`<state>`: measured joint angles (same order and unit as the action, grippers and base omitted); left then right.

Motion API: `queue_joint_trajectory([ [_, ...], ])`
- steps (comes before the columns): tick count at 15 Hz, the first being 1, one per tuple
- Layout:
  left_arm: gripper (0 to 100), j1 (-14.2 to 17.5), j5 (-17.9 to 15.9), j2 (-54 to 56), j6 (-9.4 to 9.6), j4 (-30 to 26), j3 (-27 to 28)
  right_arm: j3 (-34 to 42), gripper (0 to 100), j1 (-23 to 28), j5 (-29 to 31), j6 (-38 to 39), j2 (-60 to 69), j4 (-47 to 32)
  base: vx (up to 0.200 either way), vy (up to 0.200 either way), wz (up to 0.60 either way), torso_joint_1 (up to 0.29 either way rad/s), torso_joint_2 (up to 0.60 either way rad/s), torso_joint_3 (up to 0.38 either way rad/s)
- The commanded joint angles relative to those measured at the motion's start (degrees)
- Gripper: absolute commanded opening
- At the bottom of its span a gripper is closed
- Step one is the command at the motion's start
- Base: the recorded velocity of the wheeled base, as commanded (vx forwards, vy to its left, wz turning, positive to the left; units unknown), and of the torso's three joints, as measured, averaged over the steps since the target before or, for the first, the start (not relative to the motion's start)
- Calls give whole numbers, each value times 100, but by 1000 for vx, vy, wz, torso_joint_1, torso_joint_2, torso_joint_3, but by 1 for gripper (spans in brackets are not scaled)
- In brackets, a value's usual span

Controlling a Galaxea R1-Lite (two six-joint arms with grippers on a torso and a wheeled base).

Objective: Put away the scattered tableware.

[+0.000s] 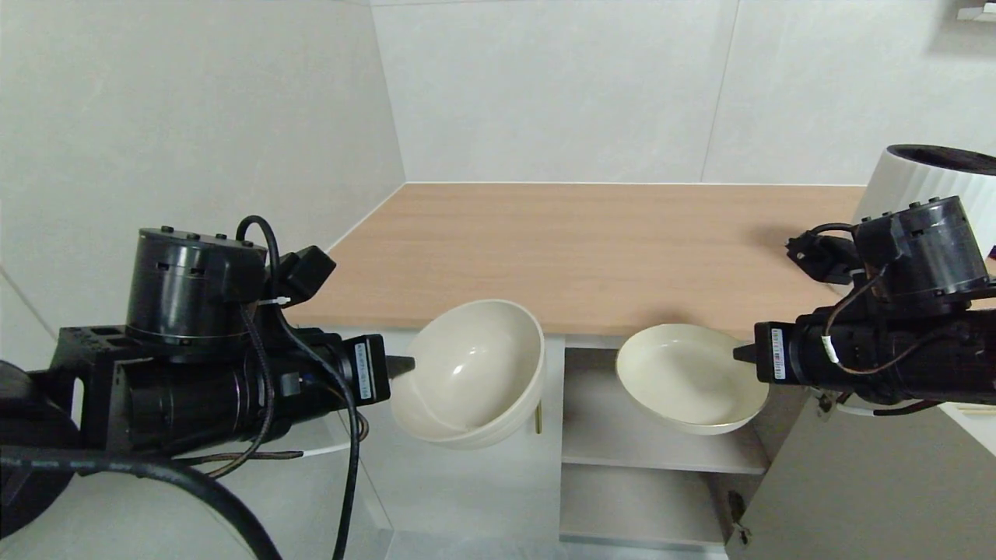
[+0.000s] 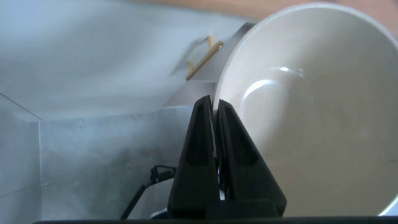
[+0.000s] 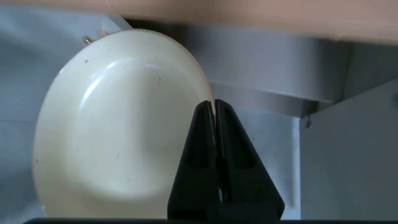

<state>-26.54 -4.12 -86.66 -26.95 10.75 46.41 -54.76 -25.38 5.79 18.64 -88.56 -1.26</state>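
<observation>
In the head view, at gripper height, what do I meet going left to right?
left gripper → deep bowl, gripped by its rim → shallow plate → right gripper, gripping the plate's rim

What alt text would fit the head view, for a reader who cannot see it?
The left tool grips a deep white bowl by its rim and the right tool grips a shallow cream dish by its rim, both held before an open cabinet with shelves, below a wooden countertop.
</observation>
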Motion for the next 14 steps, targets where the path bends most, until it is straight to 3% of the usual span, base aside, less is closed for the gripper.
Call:
queue_joint_trajectory([
  [1,0,0,8,-17,-3,6,0,0,0,-2,1,-1,-29,3,0,0,0,-183,471,281],
  [14,0,0,8,-9,-3,6,8,18,0,-11,1,-53,-38,3,0,0,0,-154,459,306],
])
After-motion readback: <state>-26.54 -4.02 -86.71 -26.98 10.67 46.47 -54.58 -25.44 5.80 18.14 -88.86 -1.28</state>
